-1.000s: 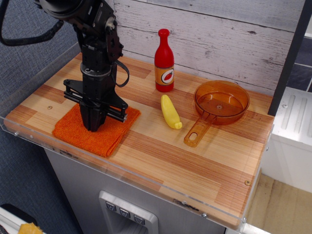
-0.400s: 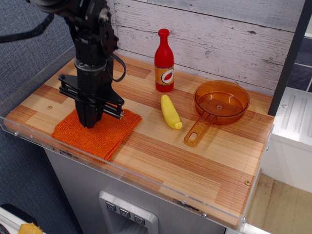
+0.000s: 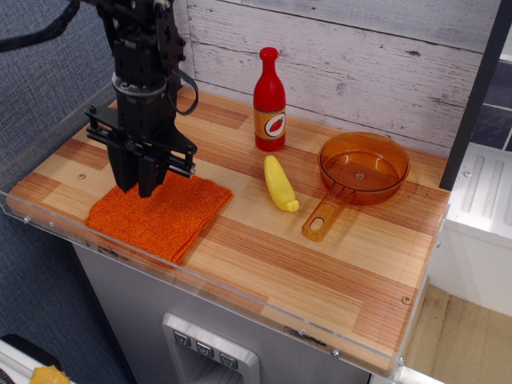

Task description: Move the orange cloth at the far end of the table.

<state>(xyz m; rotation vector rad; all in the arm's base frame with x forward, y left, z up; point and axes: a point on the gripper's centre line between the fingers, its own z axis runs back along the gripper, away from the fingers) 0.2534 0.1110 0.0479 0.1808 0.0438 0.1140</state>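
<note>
While the pincer (image 3: 138,186) hangs at the orange cloth's (image 3: 160,215) 10 o'clock corner, its fingers point down and sit parted, holding nothing; whether the tips touch the fabric cannot be told. Cloth lies flat near the counter's (image 3: 264,264) 8 o'clock edge, just inside the clear rim. 1 red bottle (image 3: 270,102) stands at 12 o'clock, 1 yellow banana-like toy (image 3: 280,184) lies at centre, and 1 amber pan (image 3: 356,174) sits towards 2 o'clock, all well apart from the cloth. Judgement: the cloth appears placed, and the step in hand is release. Next move calls for a straight lift clear, without snagging the weave.
</note>
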